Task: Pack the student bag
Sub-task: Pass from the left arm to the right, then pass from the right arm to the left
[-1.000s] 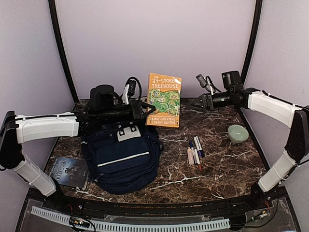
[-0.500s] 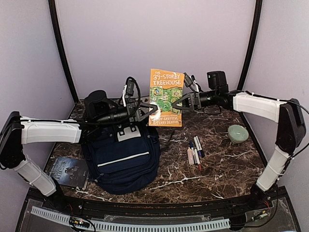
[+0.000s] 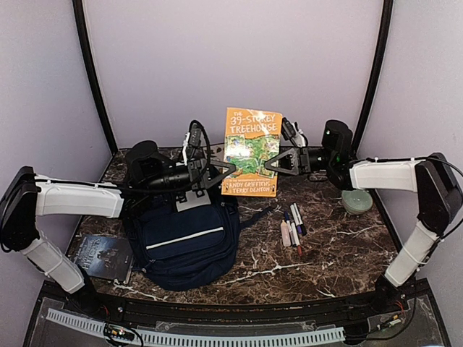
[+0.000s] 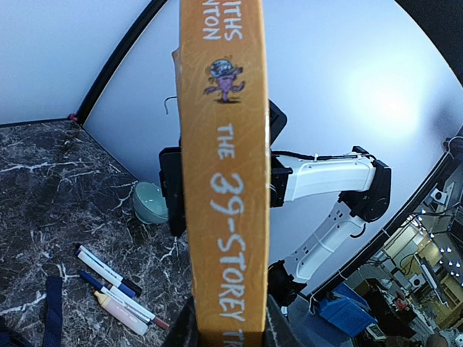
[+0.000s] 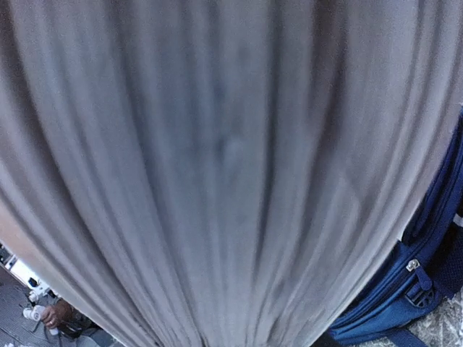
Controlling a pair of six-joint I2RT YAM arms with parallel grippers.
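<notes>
The navy student bag [image 3: 184, 242] lies on the marble table left of centre, and its blue fabric and a zipper show in the right wrist view [image 5: 427, 267]. My left gripper [image 3: 226, 168] is shut on the spine of the orange "39-Storey Treehouse" book [image 3: 251, 152] and holds it upright above the bag's far edge. The spine fills the left wrist view [image 4: 224, 181] between my fingers [image 4: 278, 329]. My right gripper [image 3: 273, 160] is at the book's right edge and looks open around it. The grey page edges [image 5: 217, 166] fill the right wrist view and hide the fingers there.
Several pens and markers [image 3: 293, 225] lie right of the bag and show in the left wrist view [image 4: 116, 289]. A pale green bowl [image 3: 357, 199] sits at the right. A dark book [image 3: 105, 256] lies flat at the front left. Grey walls close in the back.
My right gripper has moved left from open air to the book's right edge. My left gripper has tilted and shifted the book slightly right and up.
</notes>
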